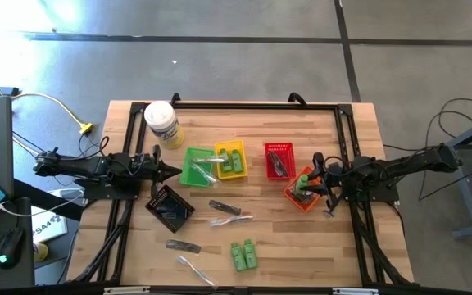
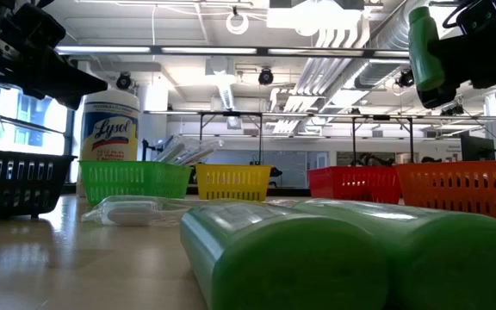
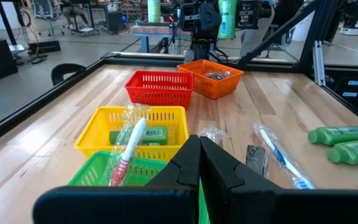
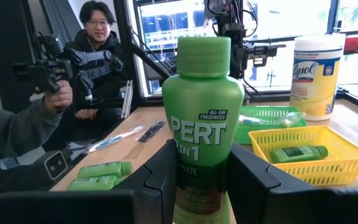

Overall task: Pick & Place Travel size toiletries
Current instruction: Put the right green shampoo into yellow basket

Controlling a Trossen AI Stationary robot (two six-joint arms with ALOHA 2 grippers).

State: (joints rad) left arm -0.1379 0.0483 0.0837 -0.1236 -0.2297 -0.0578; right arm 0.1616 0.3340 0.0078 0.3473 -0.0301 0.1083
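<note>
A: Where did the right gripper (image 1: 306, 187) stand, taking the orange basket (image 1: 295, 197) as the mark?

B: Right over it, at the basket's inner edge. Its fingers were closed partway onto a green Pert bottle (image 4: 202, 124), held upright between the two pads, cap up. In the low view the bottle (image 2: 426, 52) hung well above the basket rim (image 2: 460, 185).

A: And the left gripper (image 1: 170, 171)?

B: It waited far from the orange basket, past the red basket (image 1: 279, 160) and the yellow basket (image 1: 231, 160), at the far edge of the green basket (image 1: 197, 166). Its fingers were pressed together on nothing.

A: So how should the bottle have gone in?

B: I judged the drop the thing to get right. The orange basket already held something dark, hard to make out. Better to lower until the bottle's base was inside the walls, centre it, then part the fingers. Released from high up, an upright bottle would likely have toppled or bounced off the rim.

A: What was left afterwards?

B: Two more green bottles (image 1: 243, 255) lay on the table (image 1: 301, 254) well away from the orange basket, toward the near edge, with wrapped sticks beside them.
</note>
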